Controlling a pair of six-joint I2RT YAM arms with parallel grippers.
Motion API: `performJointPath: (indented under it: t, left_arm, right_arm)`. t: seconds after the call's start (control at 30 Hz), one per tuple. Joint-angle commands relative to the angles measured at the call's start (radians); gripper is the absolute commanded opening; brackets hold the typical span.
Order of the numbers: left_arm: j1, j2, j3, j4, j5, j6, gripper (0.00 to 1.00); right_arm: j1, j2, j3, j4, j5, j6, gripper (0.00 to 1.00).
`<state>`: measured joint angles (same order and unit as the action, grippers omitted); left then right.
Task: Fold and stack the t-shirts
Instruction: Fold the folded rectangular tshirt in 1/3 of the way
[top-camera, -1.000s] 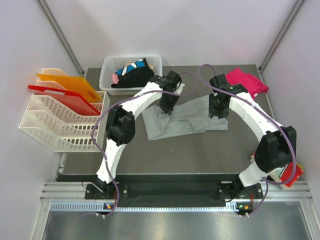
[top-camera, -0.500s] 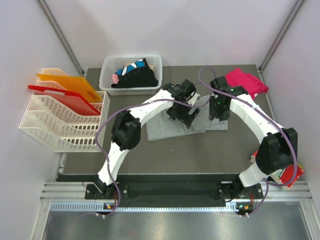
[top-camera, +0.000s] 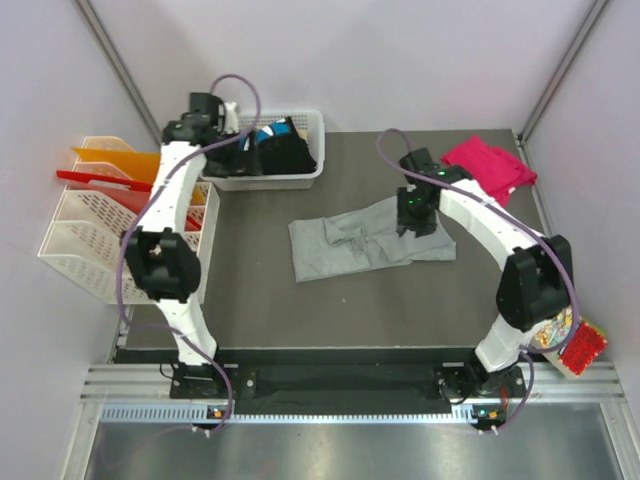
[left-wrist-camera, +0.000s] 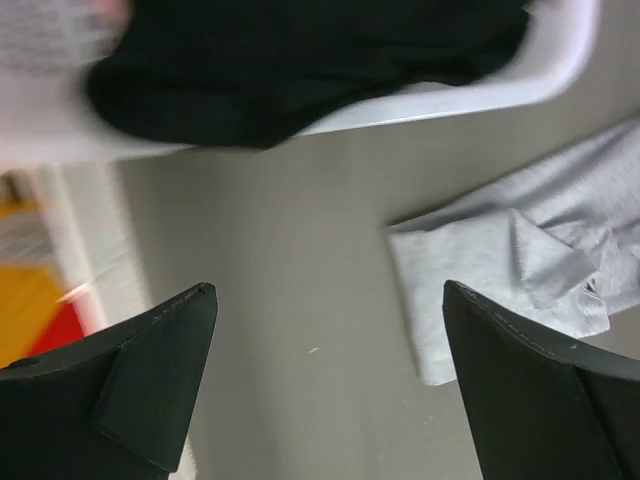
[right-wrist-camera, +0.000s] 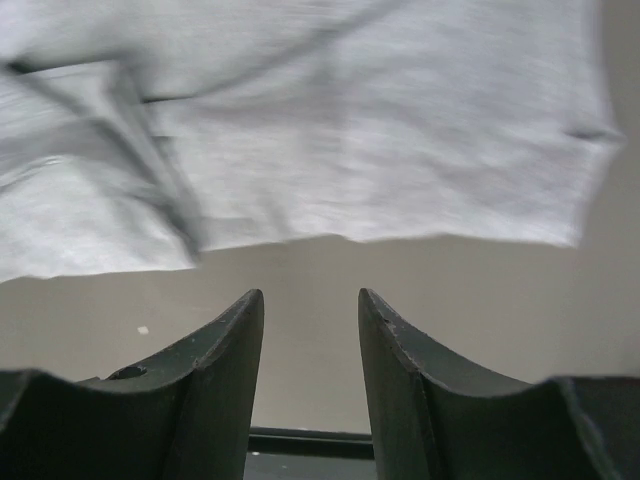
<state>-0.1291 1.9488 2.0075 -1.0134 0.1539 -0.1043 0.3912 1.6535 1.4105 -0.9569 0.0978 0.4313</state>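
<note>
Grey shirt (top-camera: 350, 245) lay crumpled mid-table (top-camera: 250, 310). The right claw (right-wrist-camera: 310, 300) hung by its edge, fingers partly spread, pinching nothing. Farther back sat the pink shirt (top-camera: 490, 165) at right and black shirts (top-camera: 285, 155) in the basket (top-camera: 265, 181); nearby the left claw (left-wrist-camera: 330, 300) gaped wide, empty.

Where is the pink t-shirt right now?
Top view: the bright magenta-pink cloth t-shirt lies at the dark table's far right corner, right of the large light grey t-shirt.

A lab test booth — white panel walls (top-camera: 350, 60), aluminium rail (top-camera: 120, 378).
</note>
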Motion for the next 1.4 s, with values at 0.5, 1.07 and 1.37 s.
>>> performJointPath:
  t: [0.5,1.07,1.37]
  left_arm:
    - [0.045,-0.195,-0.340,0.070,0.204,-0.011,0.99]
    - [0.062,-0.208,-0.375,0.062,0.214,0.017,0.99]
    - [0.063,-0.222,-0.420,0.056,0.234,0.032,0.99]
  right_arm:
    - [0.368,0.488,0.505,0.055,-0.195,0.061,0.42]
    - [0.225,0.611,0.613,0.076,-0.144,0.040,0.41]
    - [0.143,0.643,0.700,0.078,-0.119,0.017,0.41]
